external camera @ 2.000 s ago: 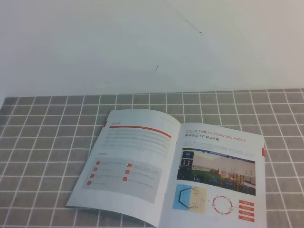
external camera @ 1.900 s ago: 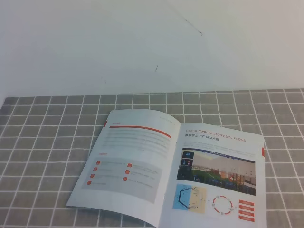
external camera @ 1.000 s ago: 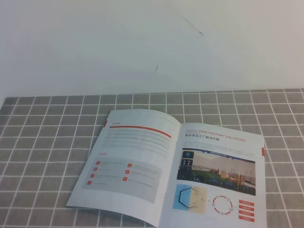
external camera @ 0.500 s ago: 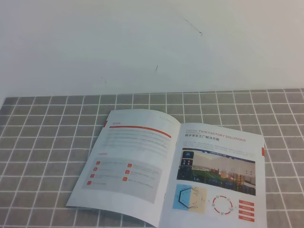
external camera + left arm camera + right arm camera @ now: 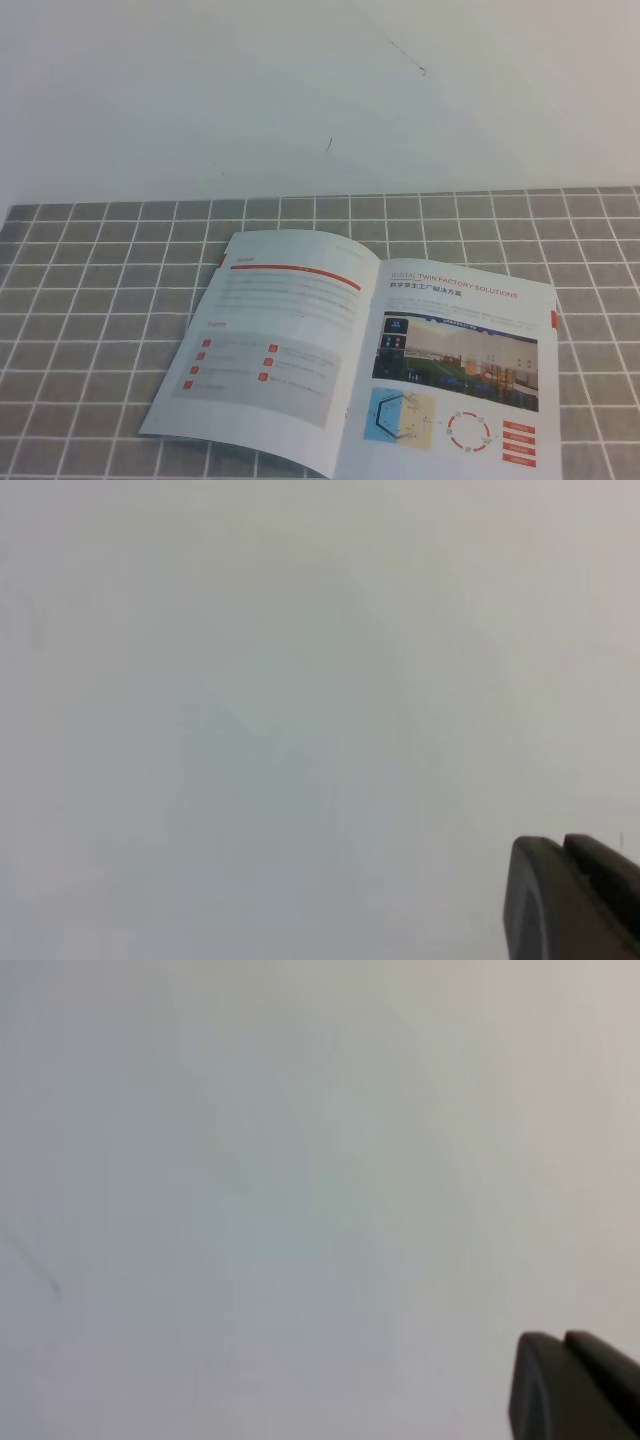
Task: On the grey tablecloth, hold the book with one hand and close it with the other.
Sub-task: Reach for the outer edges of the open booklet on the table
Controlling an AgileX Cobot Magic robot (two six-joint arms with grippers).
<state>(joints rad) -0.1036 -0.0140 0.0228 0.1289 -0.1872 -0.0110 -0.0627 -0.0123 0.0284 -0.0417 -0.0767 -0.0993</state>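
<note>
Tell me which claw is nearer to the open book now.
Cannot tell. Neither claw appears near the book in the high view; left claw and right claw each face only blank white surface.

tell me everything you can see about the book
The book is a thin, glossy white brochure lying open and face up on the grey tablecloth, spine running away from the camera. Its left page carries a red heading stripe, grey text and small red icons; its right page has a red heading, a photo and diagrams. The pages bow slightly. No pincer touches it.
</note>
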